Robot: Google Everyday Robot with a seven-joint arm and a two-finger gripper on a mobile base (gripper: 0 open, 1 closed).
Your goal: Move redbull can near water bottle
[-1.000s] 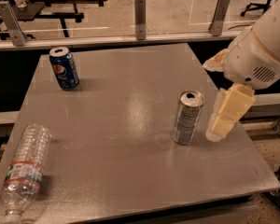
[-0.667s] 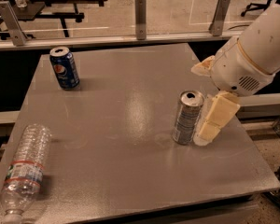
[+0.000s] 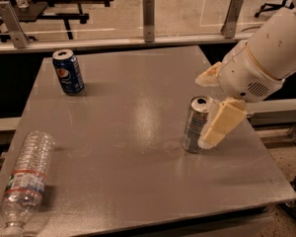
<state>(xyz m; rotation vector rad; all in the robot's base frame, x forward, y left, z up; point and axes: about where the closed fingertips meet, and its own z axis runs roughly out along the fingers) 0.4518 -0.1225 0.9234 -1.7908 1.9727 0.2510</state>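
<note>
The redbull can (image 3: 194, 125) stands upright on the right part of the grey table (image 3: 133, 132); it is slim and silver with blue-grey print. My gripper (image 3: 213, 102) is open right beside the can's right side. One cream finger (image 3: 223, 123) lies against the can's front right. The other finger (image 3: 208, 76) sits behind and above the can. The water bottle (image 3: 25, 178) lies on its side at the table's front left corner, clear and ribbed, with a white, red and green label band.
A dark-blue Pepsi can (image 3: 68, 71) stands upright at the back left of the table. A low rail with metal posts (image 3: 148, 13) runs behind the far edge. My white arm (image 3: 266, 53) reaches in from the right.
My gripper has moved left and slightly down toward the redbull can, so the near finger now overlaps the can's right side. The can, the bottle and the Pepsi can have not moved.
</note>
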